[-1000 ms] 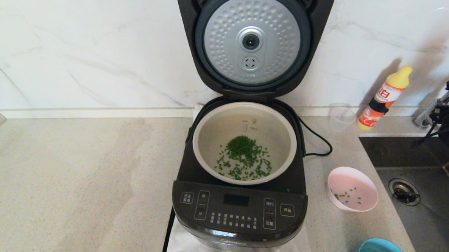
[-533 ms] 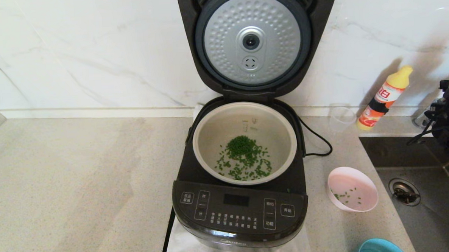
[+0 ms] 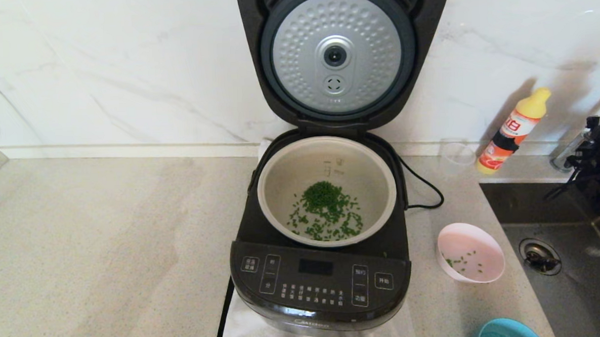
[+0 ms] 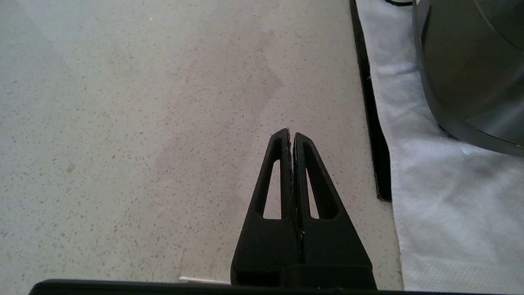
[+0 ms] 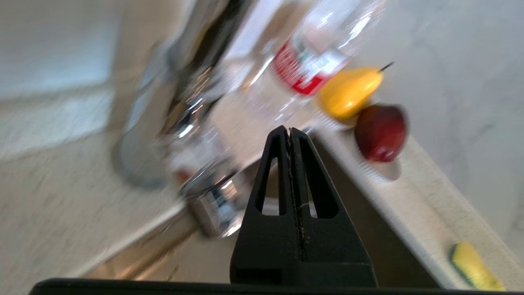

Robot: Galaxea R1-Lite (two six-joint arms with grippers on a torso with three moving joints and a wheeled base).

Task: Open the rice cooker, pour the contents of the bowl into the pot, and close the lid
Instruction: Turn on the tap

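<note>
Rice cooker (image 3: 320, 269): glossy black, stood on a white cloth (image 4: 442, 196) at the middle of the speckled desk (image 3: 106, 258), button panel facing the robot, black power cord (image 3: 425, 188) trailing from its right side.

Lid (image 3: 343, 52): raised upright against the marble wall, dimpled silver underside facing forward.

Pot (image 3: 327, 190): pale grey-beige, seated in the cooker, a heap of small green pieces (image 3: 327, 210) on its bottom.

Pink bowl (image 3: 470, 260): on the desk just right of the cooker, upright, only a few green bits left inside.

Blue bowl (image 3: 507, 330): at the near edge, partly cut off.

Orange and yellow bottle (image 3: 513, 131): at the back wall, beside a clear cup (image 3: 456, 154).

Sink (image 3: 563, 278): right of the desk.

Right pincer (image 5: 290, 132): fingers pressed together, holding nothing, at the far right above the sink; its wrist view showed a faucet, a clear bottle, a yellow pear, a red fruit and a sponge.

Left pincer (image 4: 291, 135): fingers pressed together, empty, parked over bare desk left of the cooker.
</note>
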